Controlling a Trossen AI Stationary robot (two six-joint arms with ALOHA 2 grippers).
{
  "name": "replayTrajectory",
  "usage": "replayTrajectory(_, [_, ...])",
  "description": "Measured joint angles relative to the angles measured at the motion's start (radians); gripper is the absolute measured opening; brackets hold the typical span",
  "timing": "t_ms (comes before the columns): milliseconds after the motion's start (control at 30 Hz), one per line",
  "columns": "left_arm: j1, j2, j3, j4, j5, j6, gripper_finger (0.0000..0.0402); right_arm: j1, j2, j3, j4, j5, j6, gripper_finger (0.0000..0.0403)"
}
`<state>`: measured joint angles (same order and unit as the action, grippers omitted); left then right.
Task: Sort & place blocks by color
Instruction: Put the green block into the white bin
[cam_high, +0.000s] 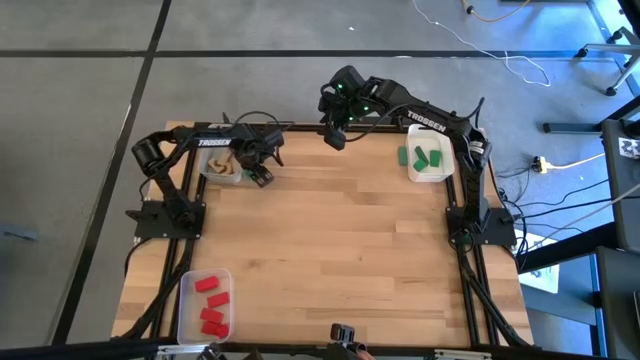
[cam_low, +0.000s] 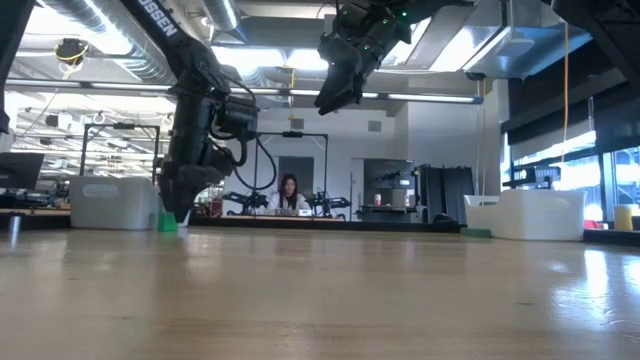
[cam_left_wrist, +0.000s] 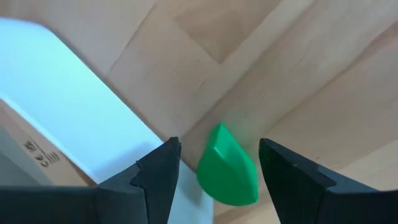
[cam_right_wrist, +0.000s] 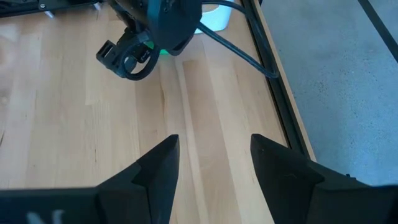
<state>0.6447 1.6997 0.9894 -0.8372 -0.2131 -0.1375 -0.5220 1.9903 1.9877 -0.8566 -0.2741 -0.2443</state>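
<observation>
The left gripper (cam_left_wrist: 214, 168) sits low on the bench (cam_high: 330, 240), fingers apart around a green block (cam_left_wrist: 229, 168) beside the bin of natural wood blocks (cam_high: 222, 165). If the fingers close off-centre, the rounded block may squirt out or nudge that bin.

The right gripper (cam_high: 335, 135) hovers with its fingers apart and empty. The bin of green blocks (cam_high: 428, 160) sits at the far right; the bin of red blocks (cam_high: 205, 305) at the near left.
</observation>
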Motion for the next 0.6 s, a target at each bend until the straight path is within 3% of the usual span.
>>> replayTrajectory(600, [-0.020, 0.000, -0.020, -0.005, 0.068, -0.193, 0.0212, 0.000, 0.000, 0.000, 0.000, 0.000, 0.000, 0.0199])
